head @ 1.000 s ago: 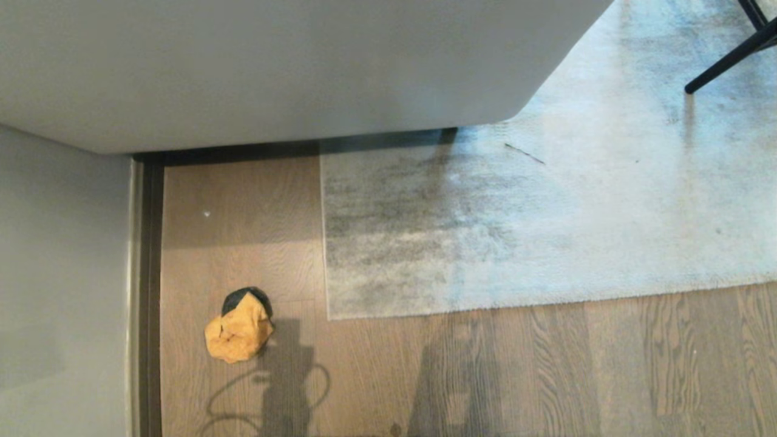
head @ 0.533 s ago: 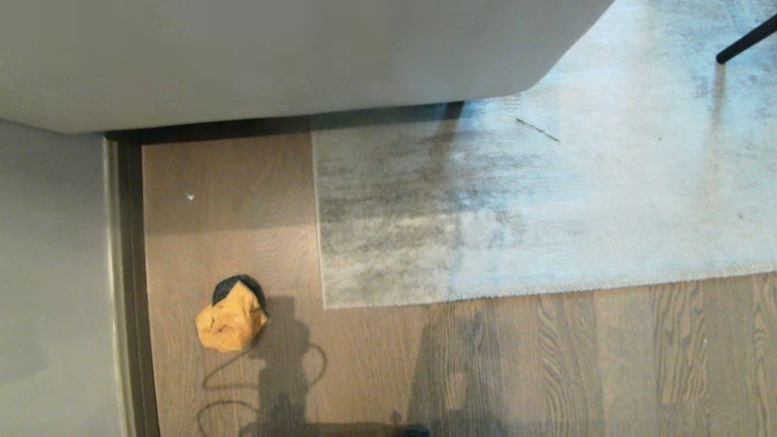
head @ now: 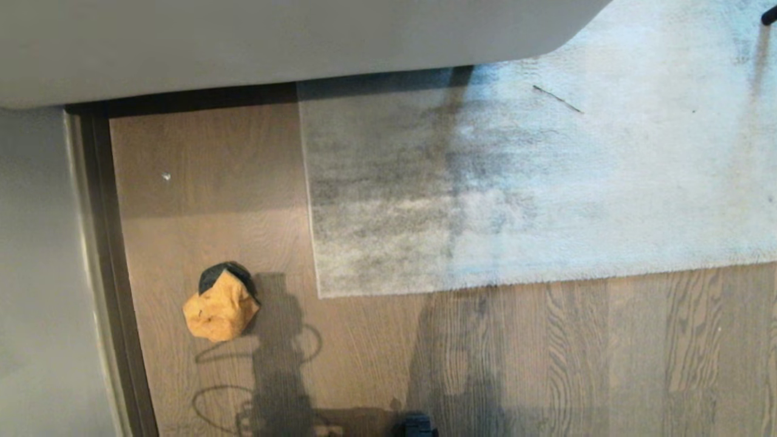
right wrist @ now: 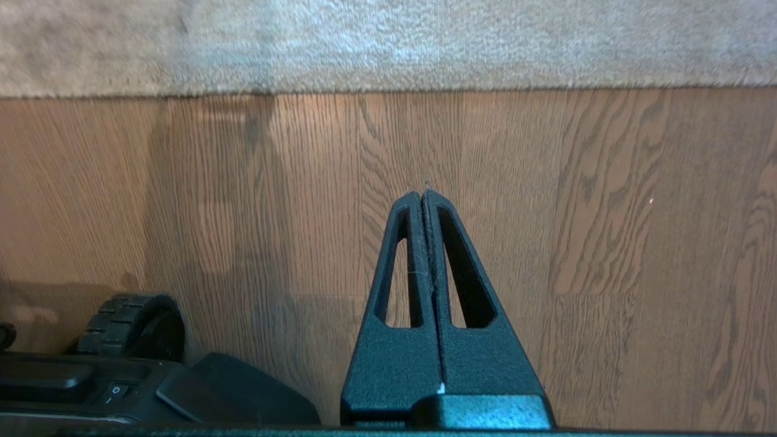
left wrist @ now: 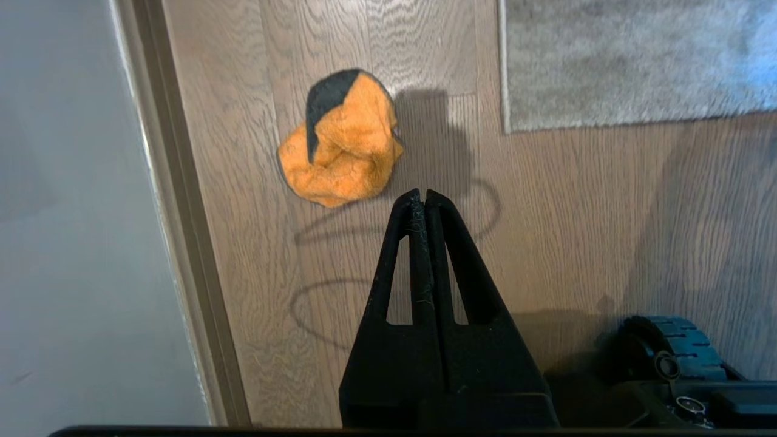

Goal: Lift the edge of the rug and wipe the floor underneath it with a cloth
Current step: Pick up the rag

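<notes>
Camera view shifted while things lie unmoved, crumpled mustard-and-dark-grey cloth [head: 221, 302] on light brown wood-plank floor [head: 546, 364] left of flat mottled grey rug corner [head: 322, 291], left gripper [left wrist: 423, 195] pointing floorward beside cloth, fingers pressed together, empty, right gripper [right wrist: 423, 195] likewise closed over bare planks.

The left gripper [left wrist: 423, 193] has 2 matte black, finely textured fingers, each a tapering wedge with 1 long slot cut through it. The right gripper [right wrist: 423, 194] is the same shape. Beside each gripper, a black wheel [left wrist: 665, 342] with a ribbed tread sits on the dark base housing [right wrist: 73, 379], which carries a small switch.
</notes>
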